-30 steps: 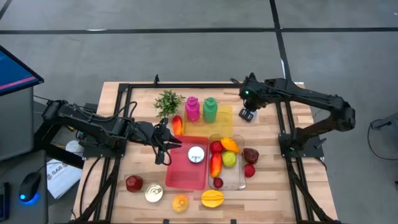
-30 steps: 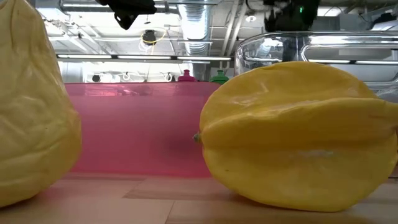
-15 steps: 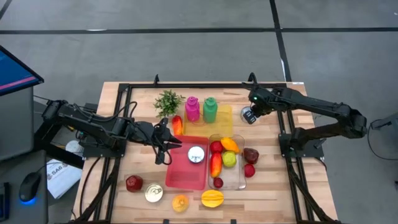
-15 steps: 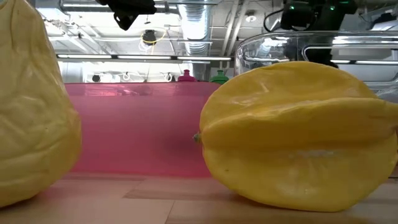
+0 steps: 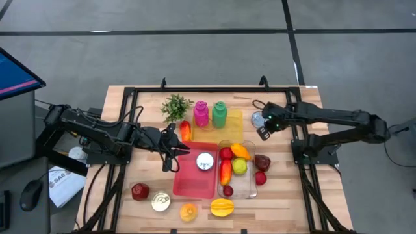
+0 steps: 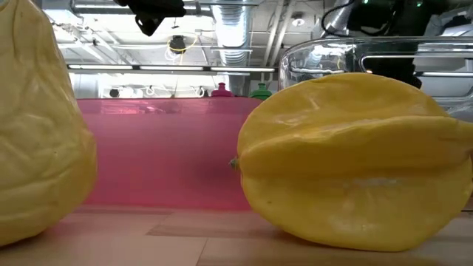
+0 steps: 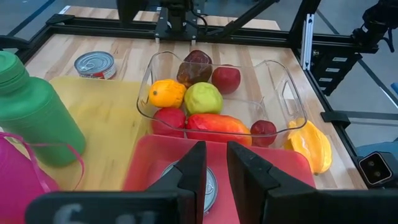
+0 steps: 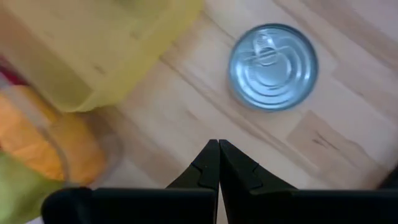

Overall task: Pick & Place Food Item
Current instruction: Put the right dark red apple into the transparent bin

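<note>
A clear container (image 5: 237, 170) near the table's middle holds several fruits: a red one (image 7: 217, 127), a green one (image 7: 203, 98) and an orange one (image 7: 166, 93). Left of it, a pink tray (image 5: 190, 182) carries a silver can (image 5: 205, 161). My left gripper (image 5: 170, 151) hovers over the tray's left edge, its fingers (image 7: 193, 168) slightly open and holding nothing. My right gripper (image 5: 265, 132) is shut and empty, just on the near side of a second silver can (image 8: 273, 67) standing on the wood. A dark red fruit (image 5: 262, 162) and a red apple (image 5: 260, 177) lie right of the container.
A yellow tray (image 5: 233, 123), a green bottle (image 5: 220, 115), a pink bottle (image 5: 201, 114) and a small plant (image 5: 175, 105) stand toward the far edge. Along the near edge lie a red fruit (image 5: 140, 192), a can (image 5: 160, 203), an orange (image 5: 188, 212) and a starfruit (image 6: 347, 162).
My right arm has stretched lower. Its gripper has moved a little toward the near edge, off the silver can, which has stayed where it was. My left arm has kept still.
</note>
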You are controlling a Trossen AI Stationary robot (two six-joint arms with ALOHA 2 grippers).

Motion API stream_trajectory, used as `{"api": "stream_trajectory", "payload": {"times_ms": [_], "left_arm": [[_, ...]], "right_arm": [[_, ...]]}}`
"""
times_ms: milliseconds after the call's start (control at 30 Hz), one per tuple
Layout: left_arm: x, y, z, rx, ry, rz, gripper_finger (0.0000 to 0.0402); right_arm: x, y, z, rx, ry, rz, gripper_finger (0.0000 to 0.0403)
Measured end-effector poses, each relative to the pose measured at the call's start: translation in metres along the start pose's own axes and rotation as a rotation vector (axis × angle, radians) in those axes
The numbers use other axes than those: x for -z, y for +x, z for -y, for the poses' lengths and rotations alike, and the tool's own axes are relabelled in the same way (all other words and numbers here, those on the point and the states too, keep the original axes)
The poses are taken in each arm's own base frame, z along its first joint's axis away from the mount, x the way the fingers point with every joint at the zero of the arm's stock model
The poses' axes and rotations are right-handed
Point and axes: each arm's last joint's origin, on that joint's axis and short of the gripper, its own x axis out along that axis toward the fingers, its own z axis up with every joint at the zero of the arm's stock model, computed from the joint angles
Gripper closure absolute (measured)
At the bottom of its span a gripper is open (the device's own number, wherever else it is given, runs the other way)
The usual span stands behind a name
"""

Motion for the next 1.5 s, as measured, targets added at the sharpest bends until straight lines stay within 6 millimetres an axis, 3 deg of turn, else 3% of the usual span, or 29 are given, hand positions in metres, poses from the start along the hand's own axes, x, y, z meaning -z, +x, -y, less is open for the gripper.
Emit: {"api": "stream_trajectory", "payload": {"times_ms": [400,800,1500], "left_arm": [[0.000,0.000,0.000,0.000,0.001,0.000,0.0349],[0.000,0.000,0.000,0.000,0.001,0.000,0.0349],[0.000,0.000,0.000,0.000,0.001,0.000,0.0349]], "right_arm": [[0.022,-0.024,-0.028,-0.194,-0.117,0.098,0.0403],[0.040,-0.043,-0.041,-0.338,-0.228,0.151,0.0403],[0.053,-0.053,-0.060,-0.429,-0.320,0.216,0.0403]]}}
